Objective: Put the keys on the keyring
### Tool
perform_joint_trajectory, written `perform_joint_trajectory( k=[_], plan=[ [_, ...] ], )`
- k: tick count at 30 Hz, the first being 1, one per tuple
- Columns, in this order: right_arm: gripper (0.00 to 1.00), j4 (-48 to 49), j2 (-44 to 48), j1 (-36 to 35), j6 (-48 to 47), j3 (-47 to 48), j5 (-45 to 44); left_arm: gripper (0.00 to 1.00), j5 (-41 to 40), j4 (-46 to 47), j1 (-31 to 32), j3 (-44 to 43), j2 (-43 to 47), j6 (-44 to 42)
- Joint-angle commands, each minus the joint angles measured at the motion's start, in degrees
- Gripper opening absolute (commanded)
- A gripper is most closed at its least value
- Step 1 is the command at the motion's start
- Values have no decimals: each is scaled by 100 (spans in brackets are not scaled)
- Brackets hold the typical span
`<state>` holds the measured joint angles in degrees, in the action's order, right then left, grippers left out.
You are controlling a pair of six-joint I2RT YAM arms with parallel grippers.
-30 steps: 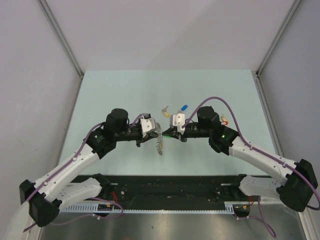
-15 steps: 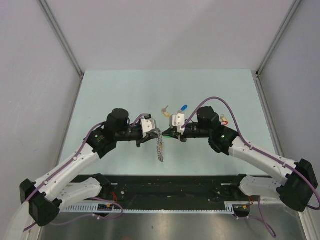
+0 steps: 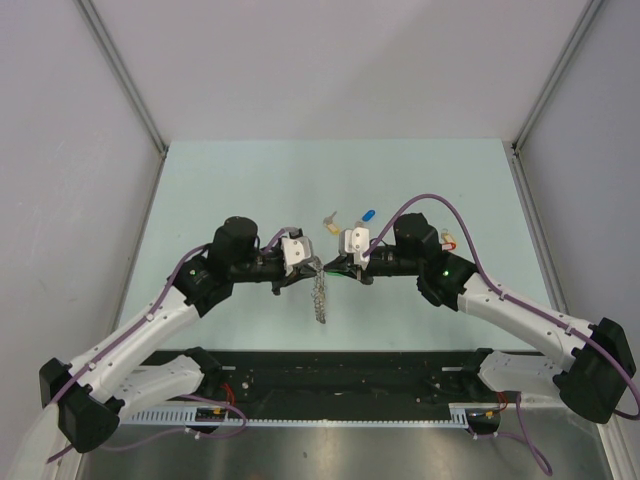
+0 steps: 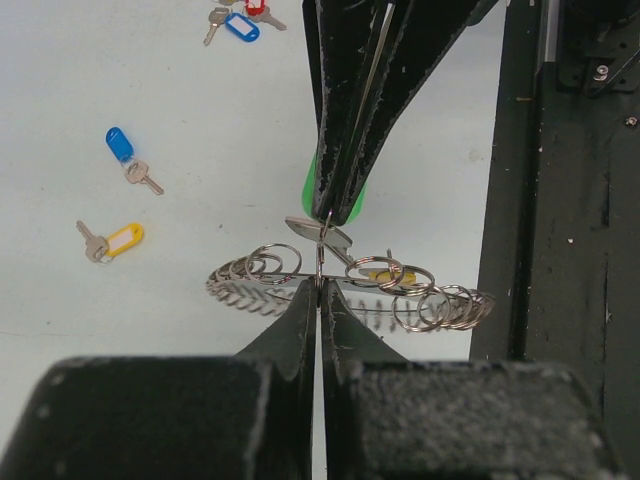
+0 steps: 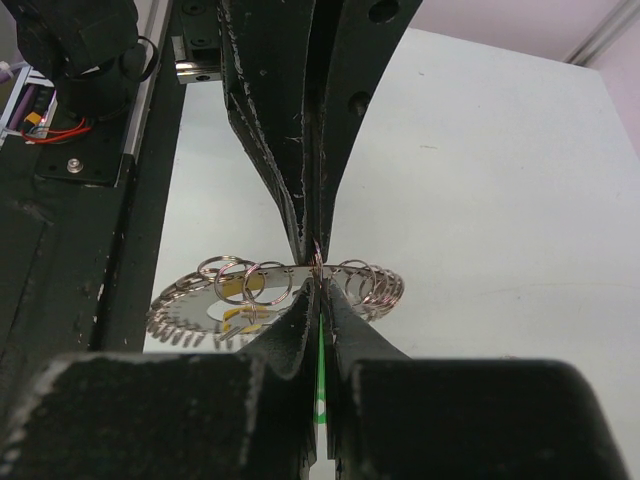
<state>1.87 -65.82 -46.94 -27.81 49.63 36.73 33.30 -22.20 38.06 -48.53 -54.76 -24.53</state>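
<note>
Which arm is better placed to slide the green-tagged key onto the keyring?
Right. The right gripper is shut on the green-tagged key, tip to tip with the left gripper, which holds the keyring.

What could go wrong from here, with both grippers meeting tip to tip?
1. The left gripper pinches the keyring by thin wire at its very tips; it may slip and drop.
2. The right gripper holds the green-tagged key tip to tip against the left; slight misalignment could jam the grippers or miss the ring.
</note>
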Motion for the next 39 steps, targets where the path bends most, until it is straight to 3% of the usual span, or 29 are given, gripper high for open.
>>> perform_joint_trajectory(
  k=[1,39],
  plan=[
    [0,95,26,-52,30,214,45,0,291,119,-36,-279,18,-183],
    [0,-99,210,-105,22,293,-78,0,212,49,-36,-271,27,-271]
  ],
)
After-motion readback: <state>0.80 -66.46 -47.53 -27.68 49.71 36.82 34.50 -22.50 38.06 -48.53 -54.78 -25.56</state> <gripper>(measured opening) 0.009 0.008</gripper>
